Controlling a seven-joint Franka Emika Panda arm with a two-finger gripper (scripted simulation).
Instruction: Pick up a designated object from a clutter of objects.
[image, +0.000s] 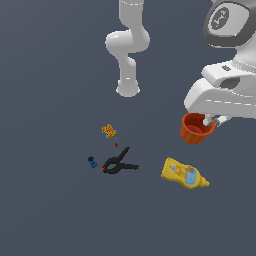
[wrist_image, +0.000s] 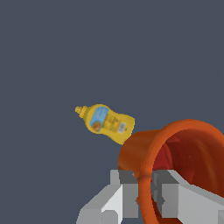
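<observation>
In the exterior view, the cup is seen at the right, held by the gripper under the white arm. One wall of the cup is clamped between the fingers, one inside and one outside the rim. The cup appears raised off the dark counter, though that cannot be told for certain. Below it, the bottle lies on its side. Well apart, toward the exterior view's left, the clamp is seen, with the blue piece just beside it and the speckled block above it.

In the wrist view, the cup is shown tilted, its thick rim pinched between the grey fingers. The bottle is seen beyond it.
</observation>
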